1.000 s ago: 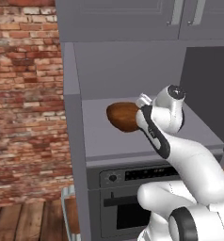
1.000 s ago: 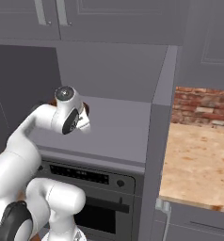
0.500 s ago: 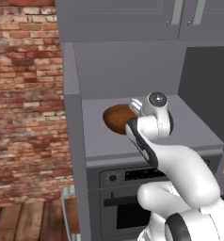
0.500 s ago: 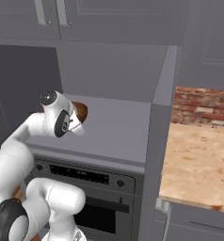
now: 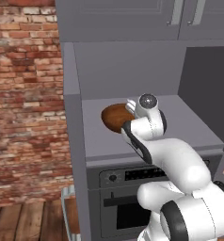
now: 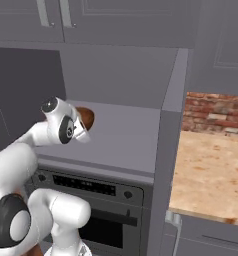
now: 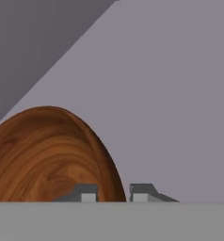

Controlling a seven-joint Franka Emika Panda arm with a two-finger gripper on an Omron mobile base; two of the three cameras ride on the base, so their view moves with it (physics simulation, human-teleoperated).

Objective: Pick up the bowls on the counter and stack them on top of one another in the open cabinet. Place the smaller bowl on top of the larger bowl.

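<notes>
The larger bowl [image 5: 115, 116] [image 6: 86, 117] [image 7: 43, 155], glossy dark brown and wood-like, is low over the flat grey shelf [image 5: 189, 123] [image 6: 131, 136] of the open cabinet, toward its left side. My gripper [image 5: 131, 109] [image 6: 81, 127] [image 7: 115, 194] is shut on the bowl's rim, one fingertip [image 7: 88, 193] inside the bowl and the other outside. Whether the bowl rests on the shelf I cannot tell. The smaller pale bowl is out of view. The tan counter [image 6: 211, 170] lies to the right of the cabinet.
The cabinet's side wall [image 5: 71, 117] stands close to the bowl's left, and a grey post [image 6: 166, 150] bounds the niche toward the counter. The cabinet's inner side wall looks dark. Below the shelf is the built-in oven [image 5: 128, 197] [image 6: 91, 192]. Closed twin-door cabinets [image 5: 180, 19] hang above.
The arm has swung toward the left wall of the niche, carrying the brown bowl with it and slightly lower over the shelf. The grip on the rim is unchanged.
</notes>
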